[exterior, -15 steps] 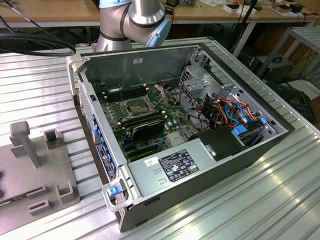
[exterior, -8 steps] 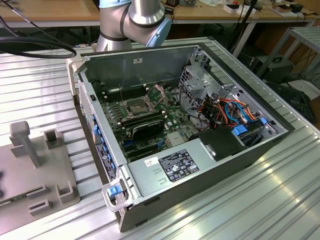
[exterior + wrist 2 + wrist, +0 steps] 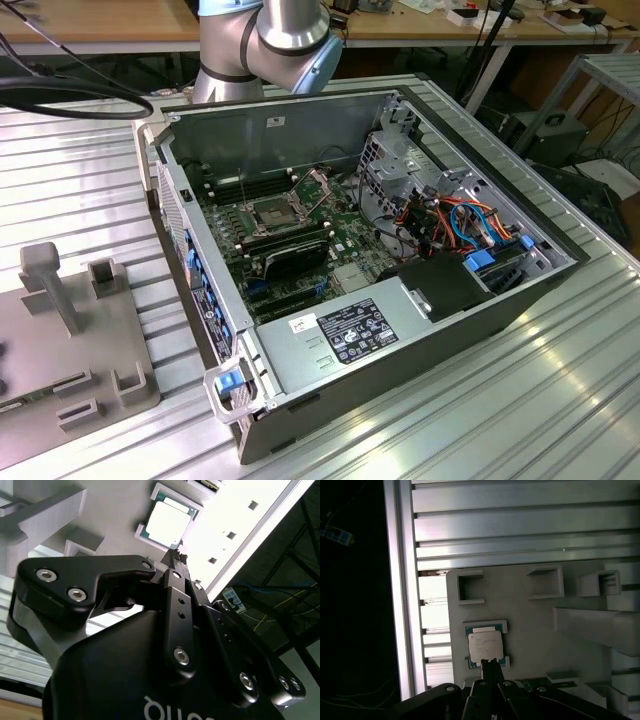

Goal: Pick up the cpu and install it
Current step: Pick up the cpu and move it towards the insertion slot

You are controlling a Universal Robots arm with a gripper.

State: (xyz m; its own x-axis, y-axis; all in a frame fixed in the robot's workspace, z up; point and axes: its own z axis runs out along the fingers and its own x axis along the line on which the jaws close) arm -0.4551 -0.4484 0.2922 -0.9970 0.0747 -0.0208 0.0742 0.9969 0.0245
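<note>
**A:** cpu (image 3: 485,646) lies flat, seated in the grey jig (image 3: 535,630) on the worktop (image 3: 520,530). In both wrist views the tool (image 3: 487,663) hangs near its edge, clenched and empty as far as I can see.

**B:** Sketchy imo. A clenched tool going down there would just knock or scrape the chip's top. And a crooked grab could mean bent pins in the socket (image 3: 272,212).

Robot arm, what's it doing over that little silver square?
The arm's gripper hovers over the cpu, which lies in its grey holder tray, not picked up. The fingers look shut, near the chip's edge. In the exterior view, the open computer case sits with its socket empty.
</note>
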